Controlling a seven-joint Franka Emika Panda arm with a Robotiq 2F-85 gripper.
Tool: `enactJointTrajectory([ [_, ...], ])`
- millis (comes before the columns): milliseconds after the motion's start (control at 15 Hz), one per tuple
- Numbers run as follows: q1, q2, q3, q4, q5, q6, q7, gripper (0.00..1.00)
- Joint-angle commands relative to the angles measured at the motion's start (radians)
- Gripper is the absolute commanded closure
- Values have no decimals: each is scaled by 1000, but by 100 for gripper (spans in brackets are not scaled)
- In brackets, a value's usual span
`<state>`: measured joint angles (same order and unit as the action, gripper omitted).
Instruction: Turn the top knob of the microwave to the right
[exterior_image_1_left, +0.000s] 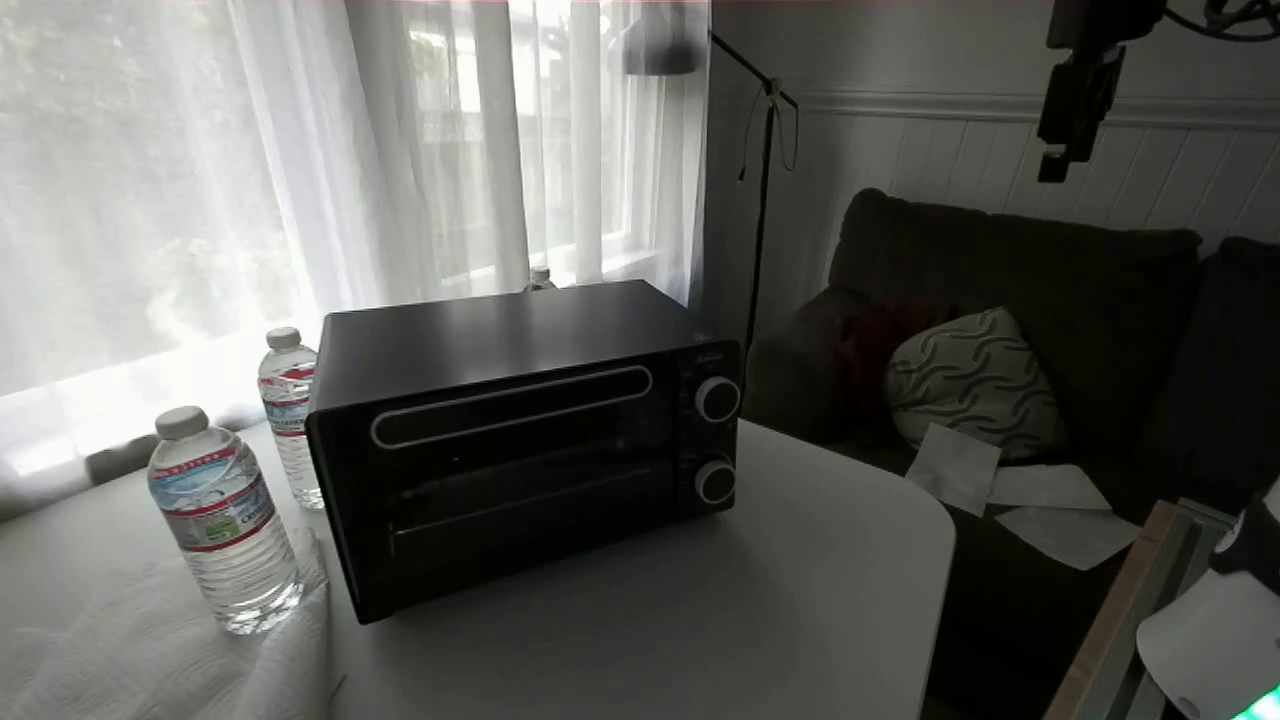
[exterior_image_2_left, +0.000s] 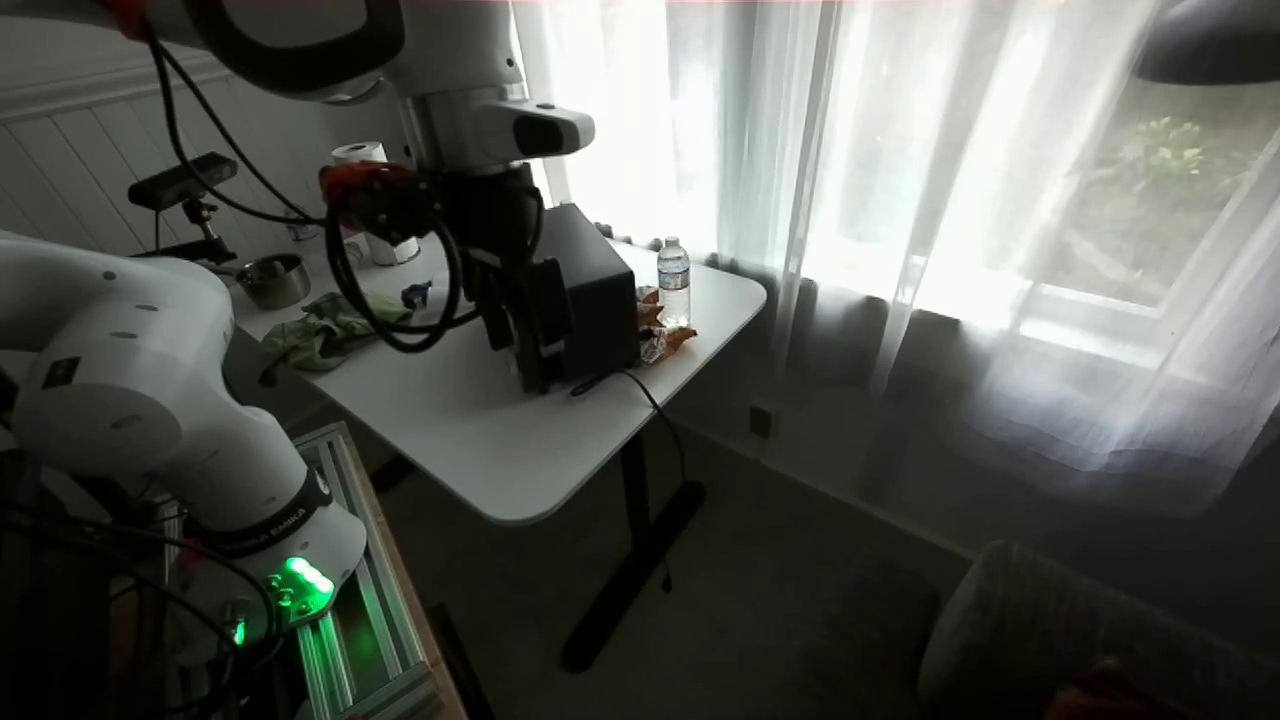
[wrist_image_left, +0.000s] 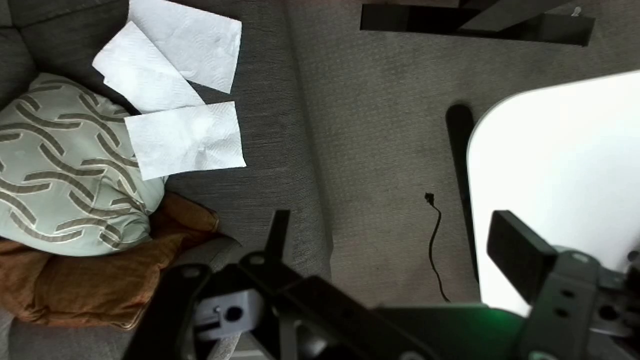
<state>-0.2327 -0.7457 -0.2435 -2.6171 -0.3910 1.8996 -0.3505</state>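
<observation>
The microwave is a black toaster oven (exterior_image_1_left: 500, 340) standing on a white table. Its top knob (exterior_image_1_left: 717, 399), with a light ring, is on the right of the front panel above a similar lower knob (exterior_image_1_left: 714, 482). The oven's dark side also shows in an exterior view (exterior_image_2_left: 602, 310), where the knobs are hidden. My gripper (wrist_image_left: 390, 220) is open with nothing between its fingers. It hangs high and apart from the oven in an exterior view (exterior_image_1_left: 1066, 165), and overlaps the oven's side in an exterior view (exterior_image_2_left: 535, 375). The wrist view does not show the oven.
Water bottles (exterior_image_1_left: 222, 520) stand beside the oven. The table (wrist_image_left: 550, 150) has a rounded corner under my right finger. A sofa with a patterned pillow (wrist_image_left: 75, 165) and paper sheets (wrist_image_left: 185, 140) lies to the left. A power cord (wrist_image_left: 436, 235) hangs near the floor.
</observation>
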Motion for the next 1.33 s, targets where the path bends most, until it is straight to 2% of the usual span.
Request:
enactJointTrajectory([
  [0, 12, -2, -9, 2, -6, -5, 6, 0],
  [400, 37, -75, 22, -37, 9, -51, -3, 0],
  [800, 103, -231, 97, -92, 39, -228, 41, 0],
  [1267, 187, -413, 143, -174, 125, -433, 130, 0],
])
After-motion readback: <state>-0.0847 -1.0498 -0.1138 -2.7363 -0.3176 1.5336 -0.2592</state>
